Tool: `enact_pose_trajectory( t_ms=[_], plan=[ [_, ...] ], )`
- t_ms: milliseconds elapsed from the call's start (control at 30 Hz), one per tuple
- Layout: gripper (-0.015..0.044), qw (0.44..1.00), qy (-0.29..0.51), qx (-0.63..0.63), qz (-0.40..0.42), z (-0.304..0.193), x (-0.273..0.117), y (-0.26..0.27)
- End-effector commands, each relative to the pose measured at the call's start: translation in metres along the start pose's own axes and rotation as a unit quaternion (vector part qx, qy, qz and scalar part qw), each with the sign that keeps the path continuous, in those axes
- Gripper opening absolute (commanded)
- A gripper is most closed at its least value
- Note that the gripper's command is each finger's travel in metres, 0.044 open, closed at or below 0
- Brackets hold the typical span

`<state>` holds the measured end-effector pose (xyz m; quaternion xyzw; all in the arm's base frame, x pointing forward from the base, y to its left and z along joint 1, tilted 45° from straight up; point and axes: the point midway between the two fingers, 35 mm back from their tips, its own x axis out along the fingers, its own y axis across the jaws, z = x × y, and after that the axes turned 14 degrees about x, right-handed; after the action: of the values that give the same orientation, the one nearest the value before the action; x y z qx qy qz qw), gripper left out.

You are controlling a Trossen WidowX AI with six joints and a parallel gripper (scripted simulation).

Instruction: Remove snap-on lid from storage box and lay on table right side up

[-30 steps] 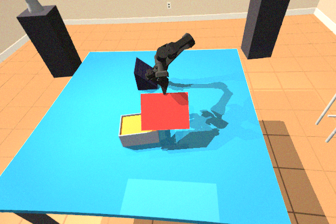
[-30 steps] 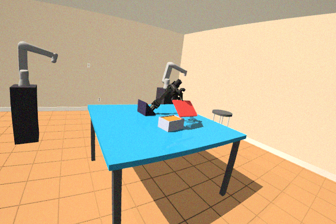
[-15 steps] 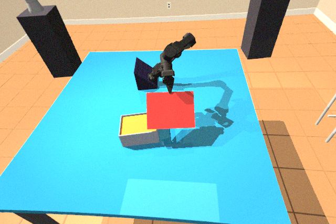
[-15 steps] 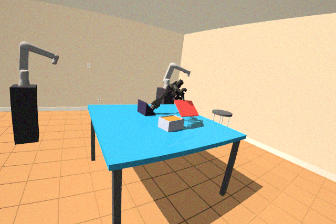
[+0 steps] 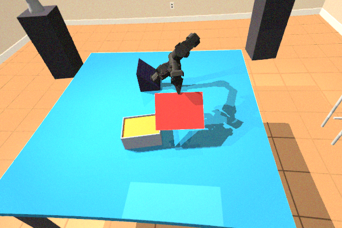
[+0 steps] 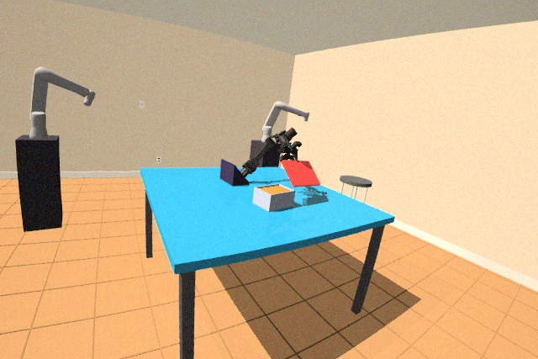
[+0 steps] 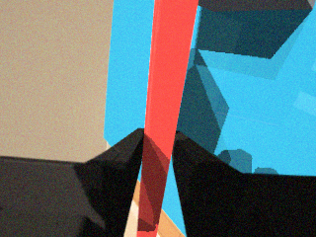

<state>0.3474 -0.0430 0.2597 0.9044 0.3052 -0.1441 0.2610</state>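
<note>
The lid (image 5: pixel 179 112) (image 6: pixel 300 173) (image 7: pixel 170 69) had been taken off the storage box (image 5: pixel 143 142) (image 6: pixel 273 199), and the carrying step was in hand. One edge of the lid was pinched between the fingers of the gripper (image 5: pixel 178 92) (image 6: pixel 290 158) (image 7: pixel 158 140), which were closed on it from both faces. The panel was held in the air, tilted, its far side hanging lower in the exterior view, and its shadow was cast on the blue table (image 5: pixel 91 164) (image 6: pixel 243 233) beside the box. The box was left upright and open, its yellow-orange inside exposed; in the top view its right end was partly overlapped by the lid. The removal was judged done, the laying down not. For the next move, a little more sideways travel away from the box seemed to be called for, so that its wall would not be clipped; then the lid was to be levelled, red face upward, lowered until it was borne by the table, and only then released. If it were let go while tilted, a drop or a slide against the box was to be feared.
</note>
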Motion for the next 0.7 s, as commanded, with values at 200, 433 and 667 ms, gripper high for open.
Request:
enact_pose_trajectory(
  t_ms=[200, 433, 667],
  plan=[
    [0.0000, 1.000, 0.000, -0.002, 0.008, -0.022, -0.005, -0.003],
    [0.0000, 1.000, 0.000, -0.002, 0.008, -0.035, -0.006, -0.007],
    [0.0000, 1.000, 0.000, -0.002, 0.008, -0.048, -0.008, -0.012]
  ],
)
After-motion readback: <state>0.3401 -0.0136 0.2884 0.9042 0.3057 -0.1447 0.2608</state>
